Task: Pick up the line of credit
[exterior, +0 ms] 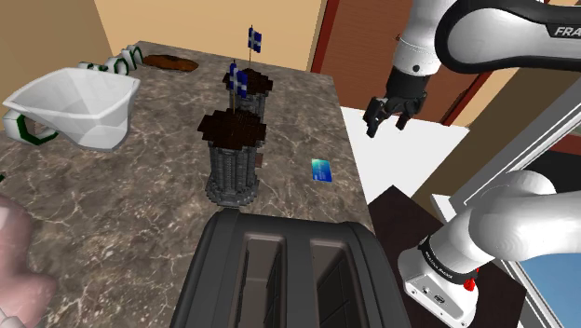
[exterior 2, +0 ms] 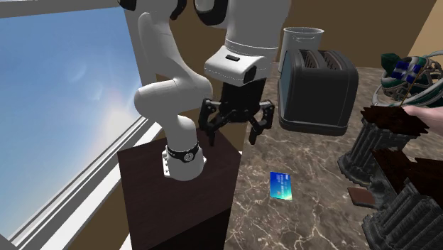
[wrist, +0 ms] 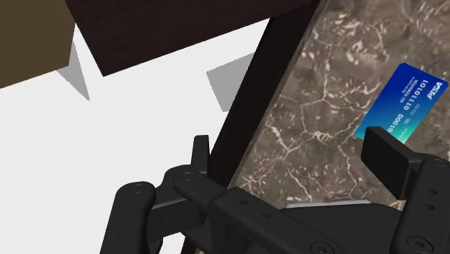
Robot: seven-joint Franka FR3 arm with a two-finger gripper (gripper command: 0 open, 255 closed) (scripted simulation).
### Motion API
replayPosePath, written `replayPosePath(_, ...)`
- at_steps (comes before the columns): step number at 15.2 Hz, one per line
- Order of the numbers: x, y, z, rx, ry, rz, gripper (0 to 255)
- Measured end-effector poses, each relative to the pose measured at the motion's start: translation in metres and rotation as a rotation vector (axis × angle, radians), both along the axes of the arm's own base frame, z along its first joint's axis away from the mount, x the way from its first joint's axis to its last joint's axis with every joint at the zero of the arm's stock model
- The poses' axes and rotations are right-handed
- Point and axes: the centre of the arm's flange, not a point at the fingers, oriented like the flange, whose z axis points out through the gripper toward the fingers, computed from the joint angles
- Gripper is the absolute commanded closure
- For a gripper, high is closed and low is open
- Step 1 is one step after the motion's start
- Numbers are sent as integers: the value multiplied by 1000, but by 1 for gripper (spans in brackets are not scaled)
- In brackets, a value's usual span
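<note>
Nothing done yet: card (exterior: 322, 170) lay flat, untouched, near counter (exterior: 140, 186) edge. Gripper (exterior: 389, 118) hovered beyond edge, shoulder view's right of card, jaws apart, empty. Approach, grasp, lift not yet done.

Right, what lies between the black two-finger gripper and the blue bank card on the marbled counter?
Only bare marbled counter and its dark edge separate gripper and blue card, seen in the wrist view.

The white arm (exterior 2: 162, 92) arches over, its black pincer (exterior 2: 234, 128) pointing downward, jaws apart and holding nothing.
</note>
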Motion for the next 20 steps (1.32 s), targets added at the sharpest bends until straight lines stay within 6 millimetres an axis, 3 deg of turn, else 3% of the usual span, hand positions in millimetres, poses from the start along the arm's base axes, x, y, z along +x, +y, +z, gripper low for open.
replayPosePath(11, 65, 82, -87, 0, -174, -378, 0)
replayPosePath(20, 75, 87, -131, 4, -192, -418, 0)
